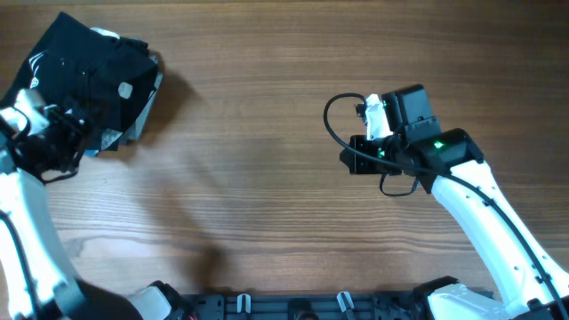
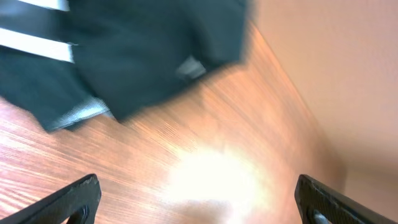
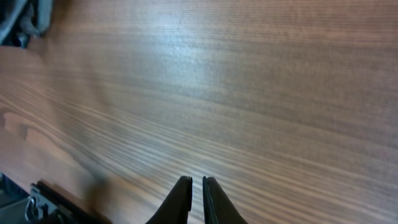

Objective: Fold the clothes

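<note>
The black T-shirt (image 1: 84,71) is lying on top of a compact, layered bundle of clothes at the far-left corner of the table (image 1: 267,178). By the look of it the folding is finished or nearly so. No sleeve is trailing out, though pale edges are showing along its right side, from the garments beneath.

The left gripper (image 2: 199,208) is hovering just beside the shirt, on the side nearer the robot, with its jaws spread wide and holding nothing. Its wrist view is showing bare wood between them and dark fabric just beyond. That placing is looking sensible: open and off the cloth, it is neither dragging nor disturbing the stack.

The right gripper (image 3: 196,202) is sitting well apart from the shirt, off to its right, jaws pressed together on nothing. It is seemingly staying out of the way because the bundle is lying within the other arm's reach.

Counting up, there are several garments in one pile. There are two arms and two grippers, one spread and one closed. Neither is gripping the fabric, as far as the views are showing.
</note>
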`<action>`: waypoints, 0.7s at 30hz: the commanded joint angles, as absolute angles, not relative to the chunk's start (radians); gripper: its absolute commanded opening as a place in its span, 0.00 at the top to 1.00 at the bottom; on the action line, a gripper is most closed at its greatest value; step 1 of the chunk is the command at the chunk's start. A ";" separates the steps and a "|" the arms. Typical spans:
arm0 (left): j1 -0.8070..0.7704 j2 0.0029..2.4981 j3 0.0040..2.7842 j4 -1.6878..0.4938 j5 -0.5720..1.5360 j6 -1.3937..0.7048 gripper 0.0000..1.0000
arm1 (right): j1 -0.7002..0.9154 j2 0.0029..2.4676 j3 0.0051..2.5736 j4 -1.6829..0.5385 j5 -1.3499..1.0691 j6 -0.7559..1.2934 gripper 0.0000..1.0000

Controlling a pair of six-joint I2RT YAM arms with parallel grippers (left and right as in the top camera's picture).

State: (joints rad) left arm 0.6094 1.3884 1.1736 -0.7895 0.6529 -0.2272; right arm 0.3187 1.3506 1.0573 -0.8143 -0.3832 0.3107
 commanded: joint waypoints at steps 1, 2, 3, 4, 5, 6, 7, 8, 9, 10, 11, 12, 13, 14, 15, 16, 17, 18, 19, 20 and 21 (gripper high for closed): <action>0.420 1.208 1.174 -0.867 0.651 0.149 0.00 | 0.313 1.297 1.068 -0.776 -0.358 0.314 0.88; 0.367 1.177 1.174 -0.877 0.623 0.167 0.00 | 0.313 1.277 1.068 -0.765 -0.347 0.314 0.88; 0.308 1.148 1.174 -0.888 0.591 0.181 0.00 | 0.313 1.254 1.068 -0.752 -0.337 0.314 0.88; 0.251 1.125 1.174 -0.900 0.566 0.188 0.00 | 0.313 1.224 1.068 -0.741 -0.336 0.312 0.85; 0.190 1.102 1.174 -0.919 0.543 0.204 0.00 | 0.313 1.191 1.068 -0.731 -0.336 0.305 0.83; 0.113 1.073 1.174 -0.942 0.495 0.202 0.00 | 0.313 1.149 1.068 -0.723 -0.336 0.284 0.82; 0.039 1.048 1.174 -0.968 0.440 0.202 0.00 | 0.313 1.098 1.068 -0.719 -0.329 0.248 0.79; -0.011 1.032 1.174 -0.985 0.389 0.202 0.00 | 0.313 1.052 1.068 -0.719 -0.313 0.217 0.75; -0.061 1.018 1.174 -0.999 0.328 0.202 0.00 | 0.313 1.000 1.068 -0.719 -0.281 0.182 0.68; -0.114 1.007 1.174 -1.015 0.261 0.202 0.00 | 0.313 0.953 1.068 -0.717 -0.241 0.152 0.50; -0.158 1.003 1.174 -1.029 0.207 0.202 0.00 | 0.313 0.912 1.068 -0.717 -0.194 0.145 0.18; -0.187 1.003 1.174 -1.037 0.176 0.202 0.00 | 0.313 0.885 1.068 -0.717 -0.163 0.145 0.00; -0.213 1.003 1.174 -1.039 0.165 0.202 0.00 | 0.313 0.863 1.068 -0.717 -0.138 0.145 0.00; -0.225 1.005 1.174 -1.039 0.167 0.202 0.00 | 0.313 0.845 1.068 -0.717 -0.120 0.146 0.00; -0.242 1.007 1.174 -1.037 0.166 0.202 0.00 | 0.313 0.831 1.068 -0.717 -0.115 0.146 0.00; -0.251 1.010 1.174 -1.038 0.166 0.202 0.00 | 0.313 0.825 1.068 -0.718 -0.115 0.152 0.00; -0.255 1.015 1.174 -1.038 0.166 0.202 0.00 | 0.313 0.825 1.068 -0.720 -0.115 0.160 0.00; -0.255 1.015 1.174 -1.038 0.166 0.202 0.00 | 0.313 0.826 1.068 -0.722 -0.118 0.161 0.00; -0.255 1.018 1.174 -1.038 0.166 0.202 0.00 | 0.313 0.833 1.068 -0.720 -0.129 0.161 0.00; -0.255 1.018 1.174 -1.038 0.166 0.202 0.00 | 0.313 0.837 1.068 -0.718 -0.142 0.164 0.00; -0.255 1.017 1.174 -1.038 0.166 0.202 0.00 | 0.313 0.843 1.068 -0.719 -0.159 0.181 0.00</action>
